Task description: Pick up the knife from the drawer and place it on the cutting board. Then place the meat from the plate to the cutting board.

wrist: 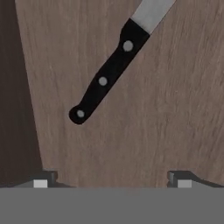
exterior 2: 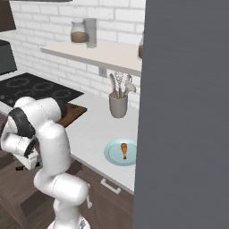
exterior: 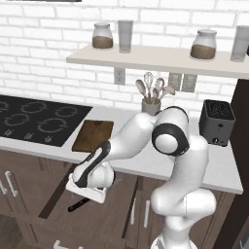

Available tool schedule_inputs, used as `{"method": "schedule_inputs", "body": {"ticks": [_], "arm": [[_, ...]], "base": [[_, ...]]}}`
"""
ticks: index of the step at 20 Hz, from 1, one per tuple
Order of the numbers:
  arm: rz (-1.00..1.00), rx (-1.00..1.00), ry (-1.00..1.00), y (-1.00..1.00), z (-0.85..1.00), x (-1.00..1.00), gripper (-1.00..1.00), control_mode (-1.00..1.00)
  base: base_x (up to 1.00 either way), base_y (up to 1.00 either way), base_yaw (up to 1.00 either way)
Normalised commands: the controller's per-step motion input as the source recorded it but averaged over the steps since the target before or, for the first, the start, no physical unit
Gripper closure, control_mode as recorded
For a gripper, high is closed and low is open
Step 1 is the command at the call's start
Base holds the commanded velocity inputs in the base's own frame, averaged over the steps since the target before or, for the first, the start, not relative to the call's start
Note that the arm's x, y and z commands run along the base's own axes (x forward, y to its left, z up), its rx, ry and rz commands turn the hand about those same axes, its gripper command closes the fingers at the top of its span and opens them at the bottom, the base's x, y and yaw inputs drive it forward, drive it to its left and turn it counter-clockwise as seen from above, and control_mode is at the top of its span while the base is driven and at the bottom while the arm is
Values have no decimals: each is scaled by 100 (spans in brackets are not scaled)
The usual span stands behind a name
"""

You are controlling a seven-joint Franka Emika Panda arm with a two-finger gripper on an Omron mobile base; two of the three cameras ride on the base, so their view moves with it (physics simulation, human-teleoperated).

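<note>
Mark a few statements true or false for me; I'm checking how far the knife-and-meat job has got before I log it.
1. The black-handled knife with a silver blade lies flat on the brown wooden floor of the open drawer. True.
2. The end effector is shut on the knife. False: its fingertips stand wide apart, short of the handle, touching nothing.
3. The orange-brown drumstick-shaped meat sits on the round pale blue plate. True.
4. The dark brown rectangular cutting board already holds the knife. False: nothing lies on the board.
5. The board lies beside the black cooktop. True.
</note>
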Motion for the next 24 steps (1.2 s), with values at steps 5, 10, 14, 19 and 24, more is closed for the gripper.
{"method": "schedule_inputs", "body": {"ticks": [5,10,14,19,24], "arm": [[0,-9,0,11,-58,46,-100,-100],[0,-2,-1,15,5,25,-100,-100],[-3,0,0,22,21,22,-100,-100],[-4,-4,0,15,-11,63,-100,-100],[-1,-6,0,16,-39,35,-100,-100]], "base": [[0,0,0],[0,0,0],[0,0,0],[0,0,0],[0,0,0]]}}
